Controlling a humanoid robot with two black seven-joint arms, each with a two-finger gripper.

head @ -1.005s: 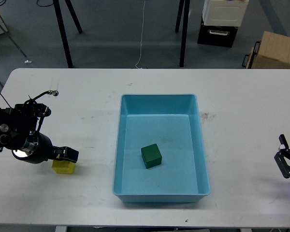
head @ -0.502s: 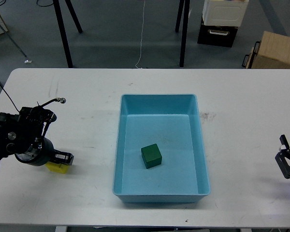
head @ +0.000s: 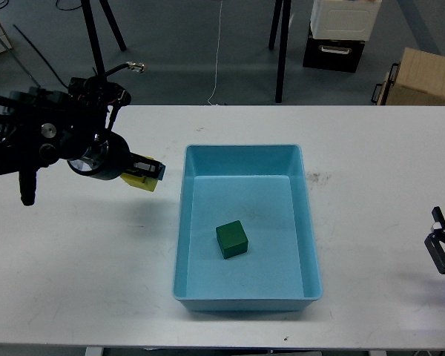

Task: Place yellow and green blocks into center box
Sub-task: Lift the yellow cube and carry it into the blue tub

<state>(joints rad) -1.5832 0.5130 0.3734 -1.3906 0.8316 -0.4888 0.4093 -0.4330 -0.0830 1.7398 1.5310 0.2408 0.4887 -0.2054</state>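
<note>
Yellow block (head: 141, 180) is clamped between the fingers of the left gripper (head: 147, 174), held clear above the white table (head: 371, 148) just left of the blue box (head: 245, 222) rim, ready to carry over the wall. Green block (head: 231, 239) already rests on the box floor. 1 second earlier the yellow block sat on the table near the front-left edge; it has since been lifted and carried toward the box. Right gripper (head: 441, 248), fingers apart, idles at the right edge.

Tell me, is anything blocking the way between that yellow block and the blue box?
Nothing visible. The left gripper holds the yellow block above the table, just left of the blue box. Only its rim lies between them.
</note>
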